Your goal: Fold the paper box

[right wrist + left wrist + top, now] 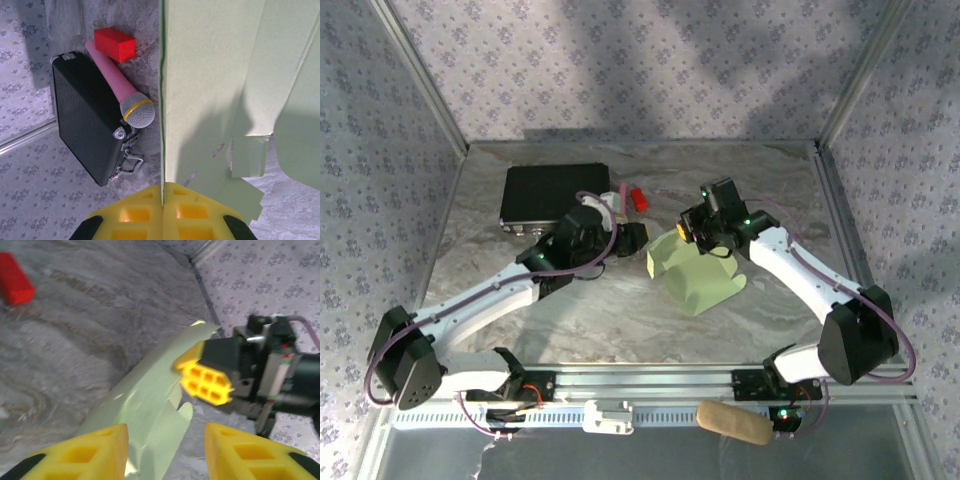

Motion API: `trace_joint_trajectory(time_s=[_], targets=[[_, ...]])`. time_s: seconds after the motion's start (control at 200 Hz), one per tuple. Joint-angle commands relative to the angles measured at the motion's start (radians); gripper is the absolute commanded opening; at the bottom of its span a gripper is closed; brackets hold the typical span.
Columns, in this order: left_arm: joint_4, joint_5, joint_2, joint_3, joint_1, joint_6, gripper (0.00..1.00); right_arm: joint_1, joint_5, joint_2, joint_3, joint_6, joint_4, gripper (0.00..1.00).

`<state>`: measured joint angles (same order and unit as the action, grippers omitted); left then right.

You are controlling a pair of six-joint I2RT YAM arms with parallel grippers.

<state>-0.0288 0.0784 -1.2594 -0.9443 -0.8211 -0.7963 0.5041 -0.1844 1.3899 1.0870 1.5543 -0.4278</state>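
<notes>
paper box (698, 278): middle of bench (600, 320), slightly right of centre, far edge lifted | right gripper (163, 189): pinching the box's edge | left gripper (166, 435): spread apart, just beside the box

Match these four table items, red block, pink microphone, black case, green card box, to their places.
1. small red rectangular block
2. pink microphone with silver mesh head
3. black rectangular latched case
4. pale green thin card paper box

A. pinched in the shut yellow fingers of the right gripper
B. far left of the grey table
C. lying alongside the case
D. by the microphone's handle end

Pairs: 1-D, 2-C, 3-B, 4-A
</notes>
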Motion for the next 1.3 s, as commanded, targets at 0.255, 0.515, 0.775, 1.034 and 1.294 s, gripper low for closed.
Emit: trace_joint_trajectory(time_s=[0.255, 0.515, 0.775, 1.034, 1.294], targets=[[-0.153, 0.075, -0.125, -0.117, -0.015, -0.042, 0.63, 0.018, -0.001, -0.063, 0.019, 0.000, -0.003, 0.00], [-0.109, 0.055, -0.108, -0.126, -0.030, -0.189, 0.72, 0.024, -0.010, -0.072, -0.004, 0.010, 0.029, 0.00], [-0.043, 0.033, -0.043, -0.096, -0.030, -0.258, 0.68, 0.024, -0.007, -0.098, -0.021, 0.013, 0.037, 0.00], [0.015, 0.083, -0.103, -0.123, -0.031, -0.307, 0.69, 0.028, -0.009, -0.102, -0.021, 0.023, 0.047, 0.00], [0.073, 0.102, -0.134, -0.126, -0.049, -0.333, 0.69, 0.032, -0.012, -0.099, -0.027, 0.030, 0.068, 0.00]])
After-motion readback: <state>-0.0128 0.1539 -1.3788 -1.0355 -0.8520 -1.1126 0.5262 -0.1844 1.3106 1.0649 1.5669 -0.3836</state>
